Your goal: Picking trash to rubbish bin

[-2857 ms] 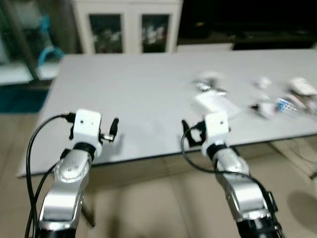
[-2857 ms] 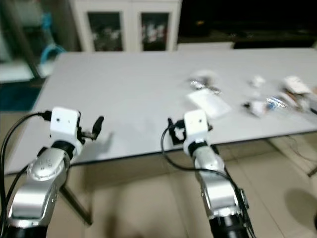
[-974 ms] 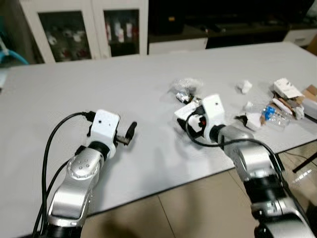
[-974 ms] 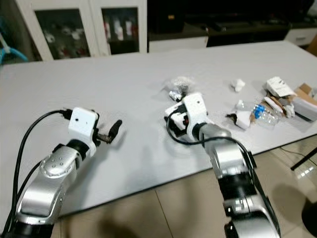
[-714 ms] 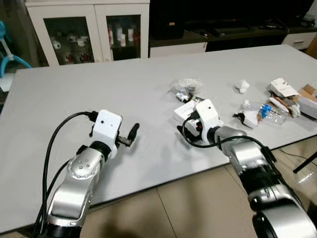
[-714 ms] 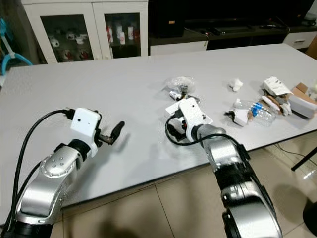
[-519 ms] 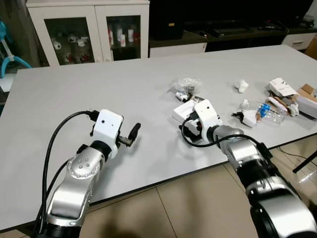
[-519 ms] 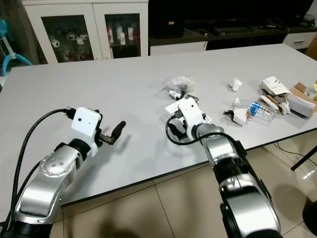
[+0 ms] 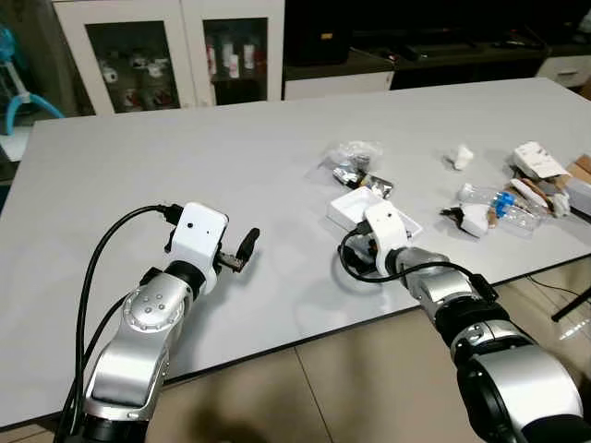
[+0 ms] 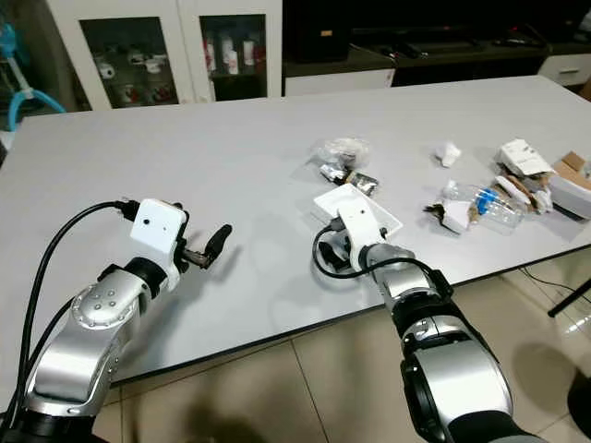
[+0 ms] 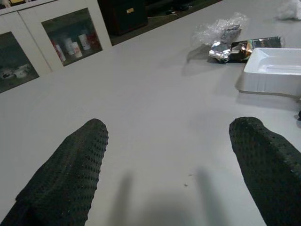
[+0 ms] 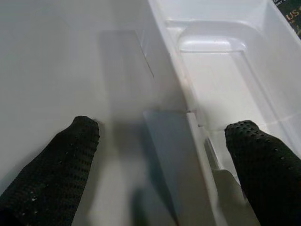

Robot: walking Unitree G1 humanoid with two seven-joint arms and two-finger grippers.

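Observation:
A shallow white plastic tray (image 9: pixel 352 205) lies on the grey table (image 9: pixel 185 157). My right gripper (image 9: pixel 367 236) rests low at the tray's near corner. In the right wrist view this gripper (image 12: pixel 164 131) is open and straddles the tray's rim (image 12: pixel 175 70): one finger over the table, the other over the tray (image 12: pixel 221 80). My left gripper (image 9: pixel 247 245) hovers open above bare table, well left of the tray (image 11: pixel 275 70), holding nothing.
More trash lies beyond and to the right: a clear crinkled wrapper (image 9: pixel 355 153), foil packets (image 9: pixel 372 183), a crumpled tissue (image 9: pixel 460 157), a plastic bottle (image 9: pixel 499 201) and torn boxes (image 9: pixel 537 162). White glass-door cabinets (image 9: pixel 166 51) stand behind the table. Tiled floor lies below the table's front edge.
My view has shifted a little. The right gripper has slid down to the tray's near corner, uncovering more of the tray. The left gripper stays where it was.

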